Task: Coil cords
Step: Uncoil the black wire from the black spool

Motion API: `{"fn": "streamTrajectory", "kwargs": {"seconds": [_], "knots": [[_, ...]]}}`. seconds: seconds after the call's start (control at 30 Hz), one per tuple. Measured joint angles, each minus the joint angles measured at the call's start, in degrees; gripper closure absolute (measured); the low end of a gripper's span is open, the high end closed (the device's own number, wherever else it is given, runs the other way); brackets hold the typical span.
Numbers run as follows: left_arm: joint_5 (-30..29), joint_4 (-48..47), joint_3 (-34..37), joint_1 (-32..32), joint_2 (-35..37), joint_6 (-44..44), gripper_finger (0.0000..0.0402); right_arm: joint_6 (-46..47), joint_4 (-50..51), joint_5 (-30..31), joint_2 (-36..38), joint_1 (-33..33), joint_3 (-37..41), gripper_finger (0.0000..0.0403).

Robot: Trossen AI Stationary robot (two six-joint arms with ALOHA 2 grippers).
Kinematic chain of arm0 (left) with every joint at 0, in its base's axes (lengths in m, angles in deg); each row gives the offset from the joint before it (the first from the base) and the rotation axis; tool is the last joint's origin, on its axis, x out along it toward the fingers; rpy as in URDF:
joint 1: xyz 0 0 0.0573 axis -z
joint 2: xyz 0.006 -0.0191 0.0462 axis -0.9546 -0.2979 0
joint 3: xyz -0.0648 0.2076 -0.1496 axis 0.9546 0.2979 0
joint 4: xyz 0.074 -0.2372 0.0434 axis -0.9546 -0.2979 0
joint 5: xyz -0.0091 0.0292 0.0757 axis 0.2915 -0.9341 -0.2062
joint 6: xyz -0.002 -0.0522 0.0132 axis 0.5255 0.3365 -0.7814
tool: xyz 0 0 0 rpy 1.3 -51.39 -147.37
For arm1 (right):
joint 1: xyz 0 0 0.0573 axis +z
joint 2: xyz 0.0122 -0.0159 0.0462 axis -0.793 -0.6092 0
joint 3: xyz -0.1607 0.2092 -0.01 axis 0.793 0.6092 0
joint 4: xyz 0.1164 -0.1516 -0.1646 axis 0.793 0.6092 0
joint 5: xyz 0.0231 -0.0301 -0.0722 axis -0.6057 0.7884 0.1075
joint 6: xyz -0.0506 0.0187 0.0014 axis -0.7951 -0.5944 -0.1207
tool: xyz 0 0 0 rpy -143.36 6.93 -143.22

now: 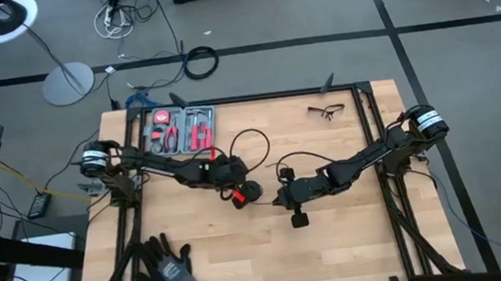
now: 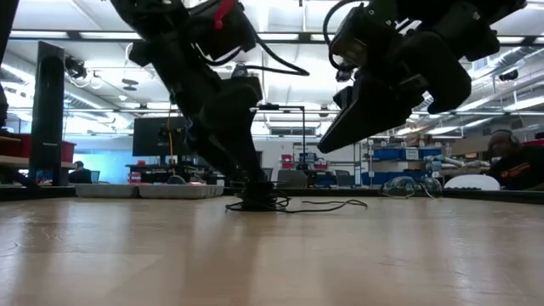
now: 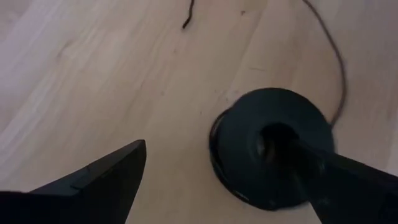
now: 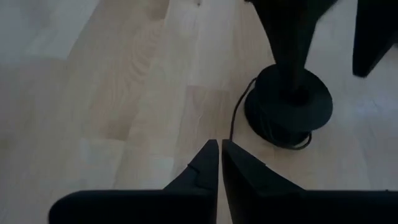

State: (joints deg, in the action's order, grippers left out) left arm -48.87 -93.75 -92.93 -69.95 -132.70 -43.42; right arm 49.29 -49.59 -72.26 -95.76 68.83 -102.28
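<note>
Pinning the puck (image 3: 268, 148) mid-table, my left gripper (image 1: 244, 193) stands wide open, one finger (image 3: 323, 171) pressing its center. The thin cord (image 1: 253, 143) loops away toward my right gripper; it looks light, limp and tangle-prone, best pinched near the puck. My right gripper (image 4: 219, 163) hovers just beside, nearly closed, empty.

We find no text, label, brand, number or sign that we can read in any view. The tool tray (image 1: 181, 130) on the table (image 1: 244, 261) shows only red and black shapes, and the shelves and screens in the room behind the table are too small and blurred for us to make out any lettering.
</note>
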Motion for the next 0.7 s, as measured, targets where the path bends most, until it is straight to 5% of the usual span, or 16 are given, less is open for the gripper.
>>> {"fn": "streamTrajectory", "kwargs": {"seconds": [0.33, 0.7], "knots": [[-2.0, 0.3, 0.0, -0.3, -0.4, -0.1, 0.0002, 2.2, -0.5, -0.2, -3.0, -0.7, 0.0, 0.0313], [-2.0, -0.9, 0.0, -0.3, -0.4, 1.3, 0.0002, 4.5, -12.8, 0.0, -12.7, -1.9, -2.9, 0.0233]]}}
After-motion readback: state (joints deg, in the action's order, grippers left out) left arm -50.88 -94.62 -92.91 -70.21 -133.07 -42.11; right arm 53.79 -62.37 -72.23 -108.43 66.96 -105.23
